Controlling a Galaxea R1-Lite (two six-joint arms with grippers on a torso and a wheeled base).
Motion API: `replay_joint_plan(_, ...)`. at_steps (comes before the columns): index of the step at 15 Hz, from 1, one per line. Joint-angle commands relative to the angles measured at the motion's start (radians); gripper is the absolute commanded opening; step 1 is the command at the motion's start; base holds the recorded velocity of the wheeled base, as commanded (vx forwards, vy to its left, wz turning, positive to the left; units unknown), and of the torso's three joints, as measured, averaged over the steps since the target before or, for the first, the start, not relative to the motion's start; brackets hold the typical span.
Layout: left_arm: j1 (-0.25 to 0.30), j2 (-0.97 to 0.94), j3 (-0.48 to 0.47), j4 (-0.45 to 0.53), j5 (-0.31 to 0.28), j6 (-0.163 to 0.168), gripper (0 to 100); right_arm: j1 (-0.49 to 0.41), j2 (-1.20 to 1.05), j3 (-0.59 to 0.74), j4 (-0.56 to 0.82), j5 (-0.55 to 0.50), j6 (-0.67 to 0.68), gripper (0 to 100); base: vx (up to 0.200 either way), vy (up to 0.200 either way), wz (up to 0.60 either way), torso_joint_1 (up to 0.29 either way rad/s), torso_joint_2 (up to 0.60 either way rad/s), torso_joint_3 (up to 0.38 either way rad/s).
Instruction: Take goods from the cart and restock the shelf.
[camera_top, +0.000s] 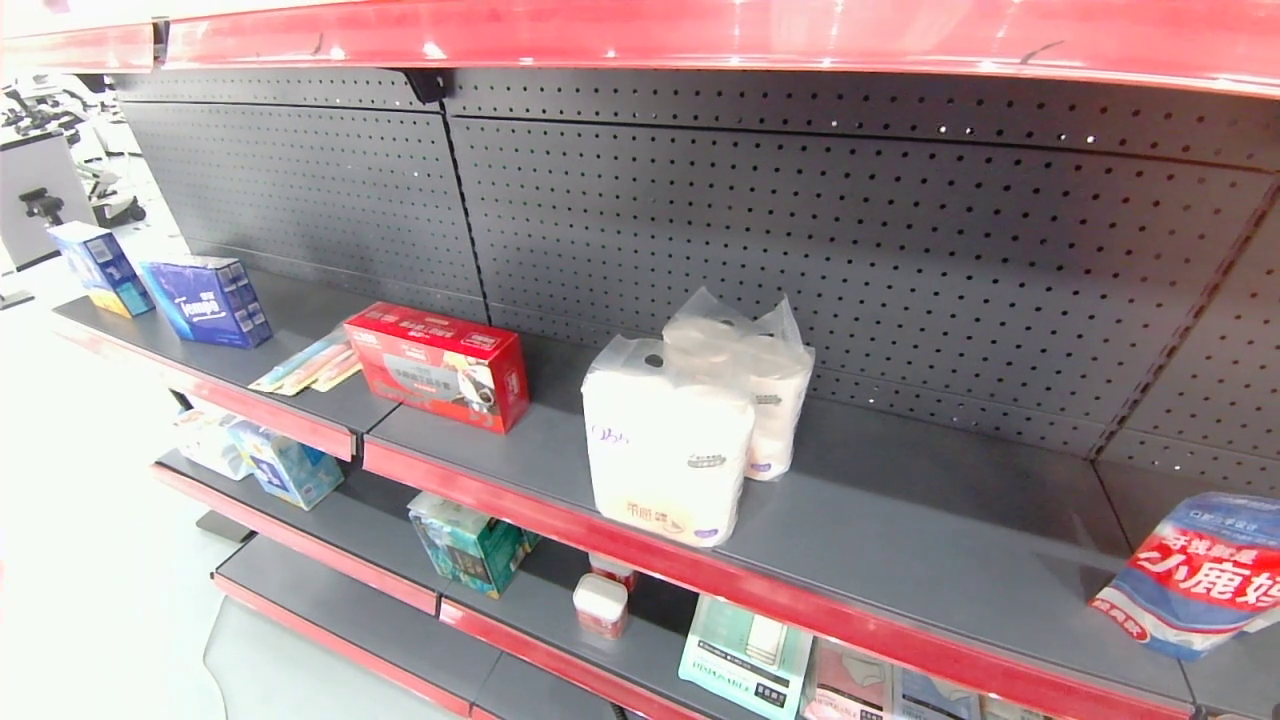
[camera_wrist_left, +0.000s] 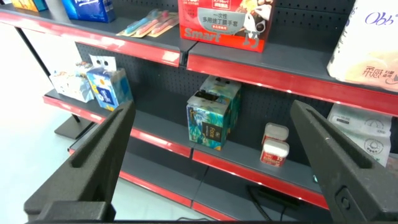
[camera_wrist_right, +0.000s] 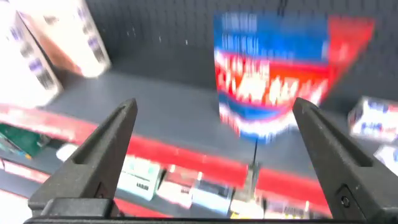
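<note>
The grey shelf (camera_top: 900, 520) with red edges carries a red box (camera_top: 440, 365), two white toilet paper packs (camera_top: 668, 450) in the middle and a blue and red bag (camera_top: 1200, 575) at the right. My left gripper (camera_wrist_left: 211, 109) is open and holds nothing. It faces the lower shelves, where a teal box (camera_wrist_left: 214, 112) and small red and white jars (camera_wrist_left: 275, 144) stand. My right gripper (camera_wrist_right: 214, 104) is open with nothing in it, in front of the blue and red bag (camera_wrist_right: 273, 74), apart from it.
Two blue boxes (camera_top: 210, 300) and flat toothbrush packs (camera_top: 310, 365) lie at the shelf's left end. Between the toilet paper and the bag the shelf board is bare. A red shelf (camera_top: 700, 35) overhangs above. Lower shelves hold tissue packs (camera_top: 285, 465) and flat packets (camera_top: 745, 655).
</note>
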Motion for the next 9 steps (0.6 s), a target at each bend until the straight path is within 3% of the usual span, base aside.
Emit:
replay_joint_plan(1, 0.000, 0.000, 0.000, 0.000, 0.000, 0.000, 100, 0.007, -0.065, 0.033, 0.008, 0.128, -0.005, 100, 0.000, 0.000, 0.00, 0.000, 0.00, 0.000)
replay_joint_plan(2, 0.000, 0.000, 0.000, 0.000, 0.000, 0.000, 100, 0.021, -0.063, 0.033, 0.011, 0.176, 0.001, 100, 0.000, 0.000, 0.00, 0.000, 0.00, 0.000)
replay_joint_plan(3, 0.000, 0.000, 0.000, 0.000, 0.000, 0.000, 100, 0.018, -0.068, 0.033, 0.014, 0.160, -0.002, 100, 0.000, 0.000, 0.00, 0.000, 0.00, 0.000)
replay_joint_plan(5, 0.000, 0.000, 0.000, 0.000, 0.000, 0.000, 100, 0.018, -0.072, 0.034, 0.008, 0.021, -0.100, 100, 0.000, 0.000, 0.00, 0.000, 0.00, 0.000)
replay_joint_plan(6, 0.000, 0.000, 0.000, 0.000, -0.001, 0.005, 100, 0.018, -0.072, 0.034, 0.011, -0.054, -0.082, 100, 0.000, 0.000, 0.00, 0.000, 0.00, 0.000)
replay_joint_plan(7, 0.000, 0.000, 0.000, 0.000, -0.001, 0.005, 100, 0.018, -0.072, 0.034, 0.014, -0.067, -0.039, 100, 0.000, 0.000, 0.00, 0.000, 0.00, 0.000)
replay_joint_plan(8, 0.000, 0.000, 0.000, 0.000, -0.003, 0.005, 100, 0.020, -0.072, 0.034, 0.017, -0.070, 0.106, 100, 0.000, 0.000, 0.00, 0.000, 0.00, 0.000)
replay_joint_plan(9, 0.001, 0.000, 0.000, 0.000, -0.003, 0.005, 100, 0.020, -0.072, 0.034, 0.028, -0.061, 0.070, 100, 0.000, 0.000, 0.00, 0.000, 0.00, 0.000)
